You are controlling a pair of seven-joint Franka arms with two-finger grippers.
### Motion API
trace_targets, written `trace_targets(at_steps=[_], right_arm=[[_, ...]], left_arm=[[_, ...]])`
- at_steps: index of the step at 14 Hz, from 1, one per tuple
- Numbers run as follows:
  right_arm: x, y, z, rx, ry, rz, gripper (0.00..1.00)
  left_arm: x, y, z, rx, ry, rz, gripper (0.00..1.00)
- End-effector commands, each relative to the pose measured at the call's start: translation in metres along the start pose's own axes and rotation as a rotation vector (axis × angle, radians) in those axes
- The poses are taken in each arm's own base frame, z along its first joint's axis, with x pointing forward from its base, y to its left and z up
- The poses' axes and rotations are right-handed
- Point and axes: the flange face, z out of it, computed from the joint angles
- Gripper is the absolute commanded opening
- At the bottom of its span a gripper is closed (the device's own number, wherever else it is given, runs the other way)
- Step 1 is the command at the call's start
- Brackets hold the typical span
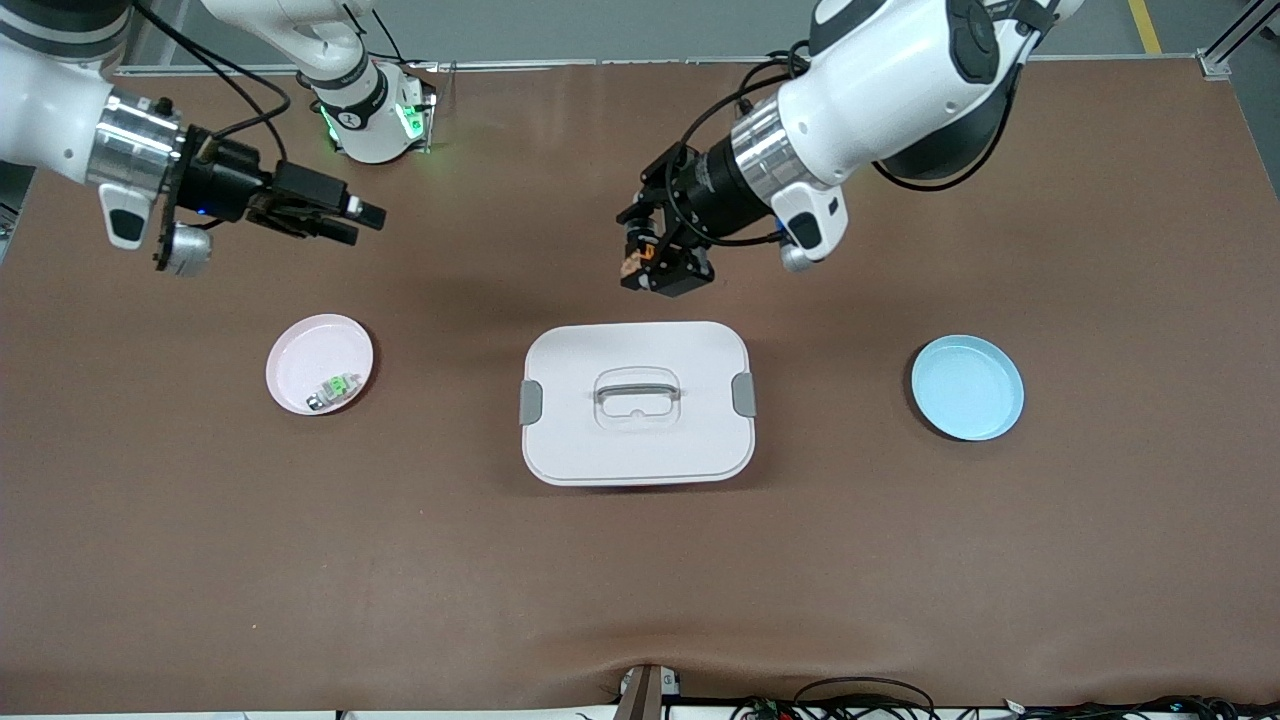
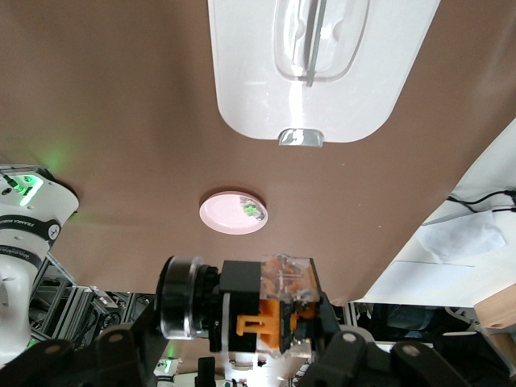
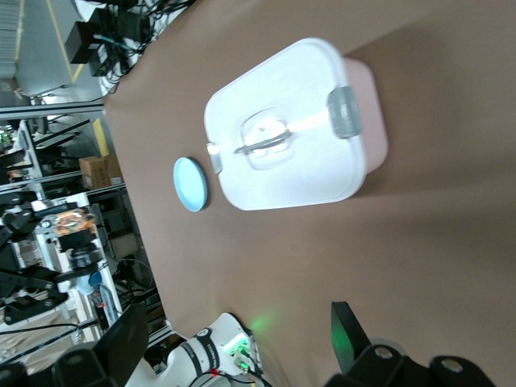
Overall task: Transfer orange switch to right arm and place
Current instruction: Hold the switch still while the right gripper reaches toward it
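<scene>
Orange switch (image 1: 640, 256) sits clamped in the left gripper (image 1: 645, 262), up over bare tabletop (image 1: 640, 560) just above the white lidded box (image 1: 637, 402). The right gripper (image 1: 345, 220), jaws parted and empty, hangs well apart toward the right arm's end, above bare tabletop. The left wrist view shows the switch's (image 2: 270, 302) long axis crossing the jaws; the front view cannot.

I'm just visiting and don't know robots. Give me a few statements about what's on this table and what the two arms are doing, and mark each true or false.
1. The left gripper holds the orange switch in the air. True.
2. The blue plate has a small part on it. False: it is bare.
3. The pink plate holds a clear-and-silver piece with a green mark. True.
4. The right gripper grips the white box. False: it is open, over bare table.
5. The box's lid is off. False: it is on.
</scene>
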Motion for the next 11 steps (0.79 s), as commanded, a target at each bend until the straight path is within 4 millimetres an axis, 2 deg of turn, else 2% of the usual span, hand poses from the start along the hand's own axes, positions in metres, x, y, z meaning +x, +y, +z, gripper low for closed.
trace_targets(at_steps=[1, 3, 5, 11], right_arm=[[-0.016, -0.022, 0.018, 0.032, -0.004, -0.039, 1.00], [-0.026, -0.057, 0.030, 0.034, 0.009, -0.119, 1.00], [-0.031, -0.078, 0.047, 0.028, 0.008, -0.164, 1.00], [-0.044, -0.100, 0.068, 0.018, 0.035, -0.220, 1.00]], left_arm=[[-0.017, -0.012, 0.007, 0.010, -0.020, 0.000, 0.18], [-0.025, -0.021, 0.013, 0.012, -0.025, 0.009, 0.18], [-0.031, -0.029, 0.019, 0.015, -0.022, 0.023, 0.18], [-0.034, -0.033, 0.021, 0.015, -0.018, 0.036, 0.18]])
